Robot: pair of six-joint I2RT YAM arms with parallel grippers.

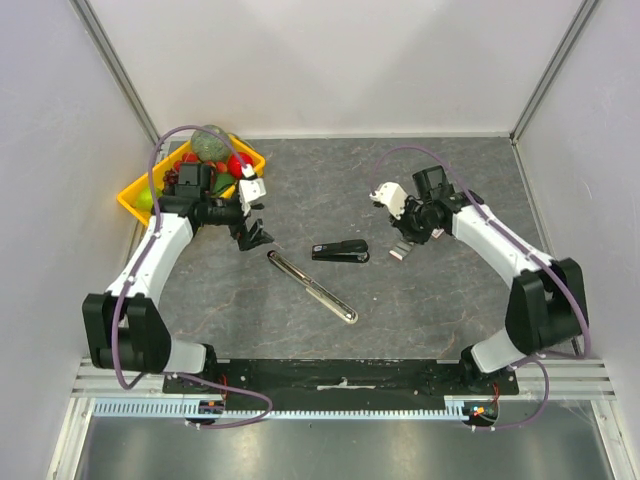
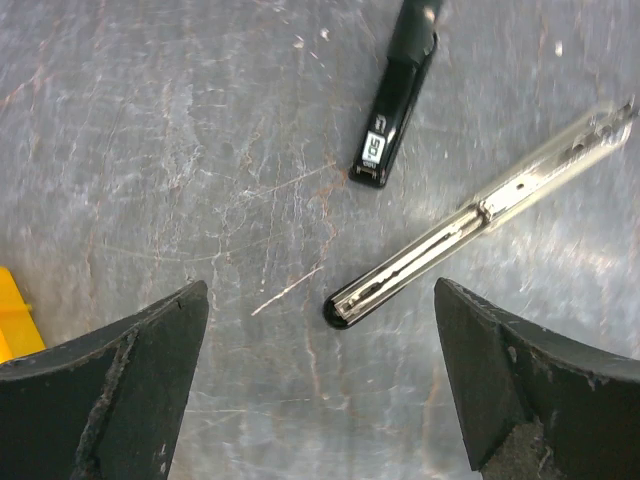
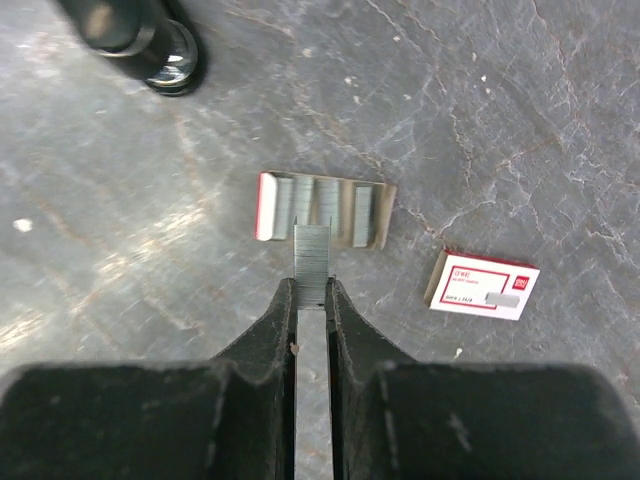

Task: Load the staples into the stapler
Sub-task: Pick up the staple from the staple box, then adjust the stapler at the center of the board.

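Note:
The stapler lies mid-table: a black body (image 1: pixel 340 251) (image 2: pixel 392 105) and, beside it, a long open metal rail (image 1: pixel 312 287) (image 2: pixel 480 215). My right gripper (image 1: pixel 408 236) (image 3: pixel 312 285) is shut on a grey strip of staples (image 3: pixel 312 260), held at the near edge of the grey tray (image 3: pixel 385 215), which holds more strips. The white-and-red box sleeve (image 3: pixel 482 285) lies just right of the tray. My left gripper (image 1: pixel 254 237) (image 2: pixel 320 290) is open and empty, hovering by the rail's far-left end.
A yellow bin (image 1: pixel 133 197) (image 2: pixel 12 315) of toy fruit stands at the back left, behind my left arm. The stapler's black rounded end (image 3: pixel 130 30) shows at the top left of the right wrist view. White walls close in the table.

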